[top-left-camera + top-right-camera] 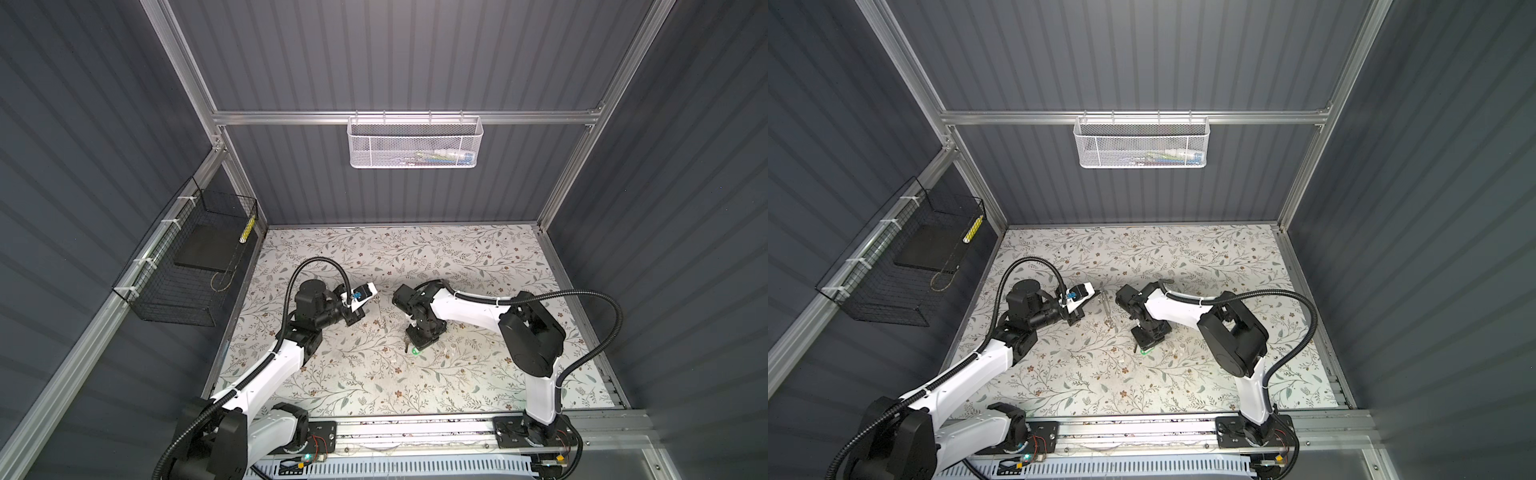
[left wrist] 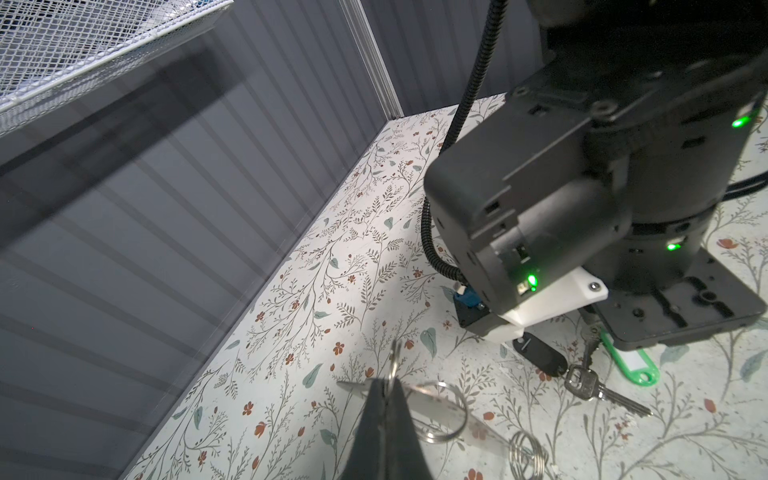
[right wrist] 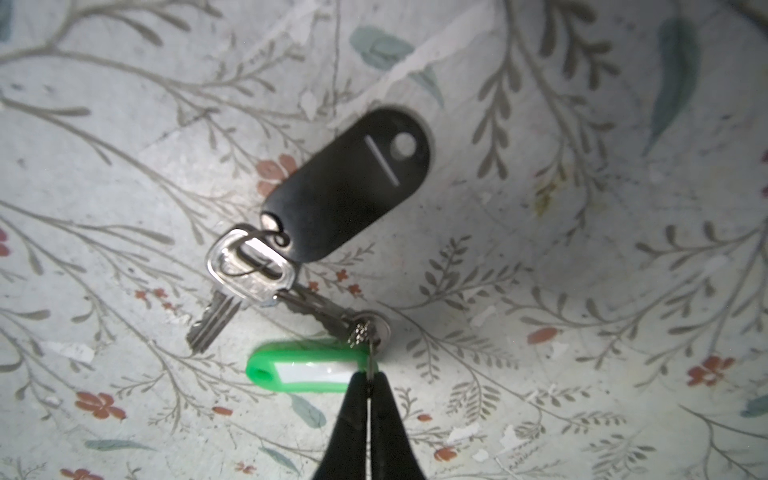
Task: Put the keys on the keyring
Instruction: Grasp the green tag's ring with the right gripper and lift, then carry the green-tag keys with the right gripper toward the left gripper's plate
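On the surface point(image 1: 374, 386), right of centre: the keys point(image 3: 259, 289), black fob point(image 3: 353, 183) and green tag point(image 3: 307, 370) lying together.
My right end effector point(image 3: 369, 384) is pinched shut on the thin loop point(image 3: 369, 361) at the tag; my left end effector point(image 2: 388, 384) is clamped on the keyring point(image 2: 392, 365). The white basket point(image 1: 374, 149) on the back rail holds small blurred items point(image 1: 444, 157); the black basket point(image 1: 174, 303) on the left wall holds a dark slab point(image 1: 205, 249).

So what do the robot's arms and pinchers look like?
Both the left arm and the right arm have white shells and chunky black joints. A ribbed black cable hose runs along each. Green lights glow on the right one's black wrist. The left gripper and the right gripper each end in two thin black fingers tapering to a point.
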You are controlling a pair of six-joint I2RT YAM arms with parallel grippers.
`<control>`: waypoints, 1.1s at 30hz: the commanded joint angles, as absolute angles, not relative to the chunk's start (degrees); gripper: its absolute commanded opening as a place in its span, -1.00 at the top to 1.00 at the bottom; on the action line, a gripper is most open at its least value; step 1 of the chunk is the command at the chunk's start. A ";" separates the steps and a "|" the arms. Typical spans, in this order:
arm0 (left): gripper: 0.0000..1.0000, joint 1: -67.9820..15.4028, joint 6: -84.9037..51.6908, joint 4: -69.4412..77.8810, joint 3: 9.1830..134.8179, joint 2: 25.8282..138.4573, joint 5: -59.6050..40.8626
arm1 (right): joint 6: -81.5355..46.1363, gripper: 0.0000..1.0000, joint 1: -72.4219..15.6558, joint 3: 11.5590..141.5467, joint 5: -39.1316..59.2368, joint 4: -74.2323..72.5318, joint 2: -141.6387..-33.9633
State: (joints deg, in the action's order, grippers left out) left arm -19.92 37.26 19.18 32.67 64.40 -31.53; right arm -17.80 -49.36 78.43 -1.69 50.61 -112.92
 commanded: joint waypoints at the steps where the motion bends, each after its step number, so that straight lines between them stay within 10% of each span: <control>1: 1.00 -20.13 37.54 20.00 32.70 64.07 -32.78 | -17.75 0.88 -48.91 76.23 -2.07 50.08 -111.09; 33: 1.00 -21.40 37.81 21.18 31.93 64.11 -36.40 | 10.09 1.00 -48.34 51.20 5.90 24.29 -84.92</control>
State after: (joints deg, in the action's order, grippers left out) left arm -20.97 37.26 19.35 32.60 64.40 -34.20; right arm 6.72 -48.66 52.47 4.16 26.20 -87.02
